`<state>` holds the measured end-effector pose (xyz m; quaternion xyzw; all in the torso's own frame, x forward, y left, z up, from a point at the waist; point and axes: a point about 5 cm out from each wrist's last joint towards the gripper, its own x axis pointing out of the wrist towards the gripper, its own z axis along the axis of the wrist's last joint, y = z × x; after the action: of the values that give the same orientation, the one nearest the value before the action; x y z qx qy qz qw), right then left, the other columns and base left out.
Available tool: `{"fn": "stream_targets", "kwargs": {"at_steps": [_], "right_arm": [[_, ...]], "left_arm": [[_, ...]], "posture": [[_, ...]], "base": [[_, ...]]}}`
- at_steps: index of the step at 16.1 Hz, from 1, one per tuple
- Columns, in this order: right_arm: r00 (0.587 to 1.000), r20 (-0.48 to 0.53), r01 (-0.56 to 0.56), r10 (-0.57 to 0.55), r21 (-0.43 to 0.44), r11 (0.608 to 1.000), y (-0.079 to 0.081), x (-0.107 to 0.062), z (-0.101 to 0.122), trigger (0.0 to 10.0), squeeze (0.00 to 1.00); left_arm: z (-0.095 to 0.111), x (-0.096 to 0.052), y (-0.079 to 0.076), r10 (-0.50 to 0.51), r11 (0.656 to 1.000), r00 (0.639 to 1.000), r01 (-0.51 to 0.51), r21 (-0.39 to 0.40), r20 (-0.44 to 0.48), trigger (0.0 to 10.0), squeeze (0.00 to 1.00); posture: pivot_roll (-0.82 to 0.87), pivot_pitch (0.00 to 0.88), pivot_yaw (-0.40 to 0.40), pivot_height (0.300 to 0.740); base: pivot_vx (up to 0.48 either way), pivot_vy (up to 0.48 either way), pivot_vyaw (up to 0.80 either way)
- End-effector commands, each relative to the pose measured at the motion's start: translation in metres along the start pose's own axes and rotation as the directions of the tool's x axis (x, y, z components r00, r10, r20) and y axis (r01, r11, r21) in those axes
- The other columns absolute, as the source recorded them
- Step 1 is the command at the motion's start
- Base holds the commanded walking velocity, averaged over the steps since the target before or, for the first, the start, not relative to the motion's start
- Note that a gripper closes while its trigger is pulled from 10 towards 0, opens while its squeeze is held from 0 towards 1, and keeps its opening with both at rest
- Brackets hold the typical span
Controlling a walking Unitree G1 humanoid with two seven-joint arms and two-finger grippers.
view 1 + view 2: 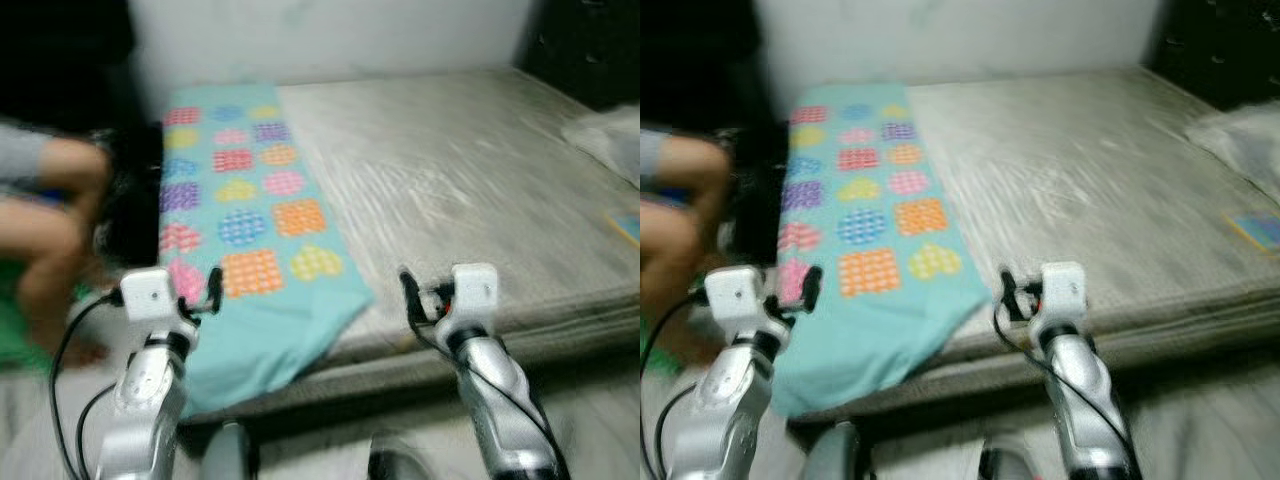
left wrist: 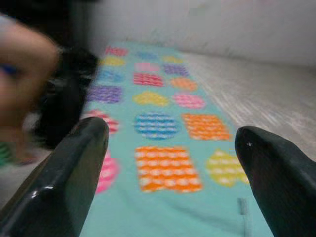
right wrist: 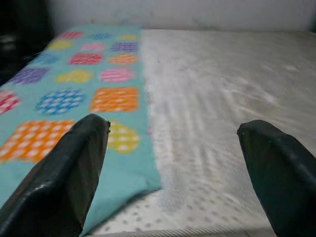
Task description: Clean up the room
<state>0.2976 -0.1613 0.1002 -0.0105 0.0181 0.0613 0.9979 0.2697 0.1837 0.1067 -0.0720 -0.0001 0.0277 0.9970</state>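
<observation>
Blanket (image 1: 250,230), teal with bright patches, lies along the bed's (image 1: 470,190) left side, one corner drooping over the front edge. Looks soft, light, floppy; that hanging corner seems easiest to pinch. Left gripper (image 2: 168,163) and right gripper (image 3: 173,163) hover released.

Lighting: soft, even, moderately bright; no glare. Dark, underexposed corners at upper left and upper right. Quality: motion blur throughout; turquoise blanket with coloured gingham patches (image 1: 250,240) smeared, grey quilted mattress (image 1: 470,190) streaked. Wrist views: near black fingers (image 2: 64,182) out of focus.
</observation>
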Motion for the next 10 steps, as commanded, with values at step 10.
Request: {"fn": "stream_targets", "kwargs": {"at_steps": [10], "right_arm": [[1.000,-0.007,-0.028,0.028,0.006,1.000,0.0059,0.0013,-0.0013,10.0,0.00]], "left_arm": [[-0.0070,-0.0013,0.0060,0.041,0.999,0.999,-0.041,0.001,-0.035,10.0,0.00]], "posture": [[-0.09,0.062,0.018,0.590]], "base": [[0.000,0.000,0.00]]}}
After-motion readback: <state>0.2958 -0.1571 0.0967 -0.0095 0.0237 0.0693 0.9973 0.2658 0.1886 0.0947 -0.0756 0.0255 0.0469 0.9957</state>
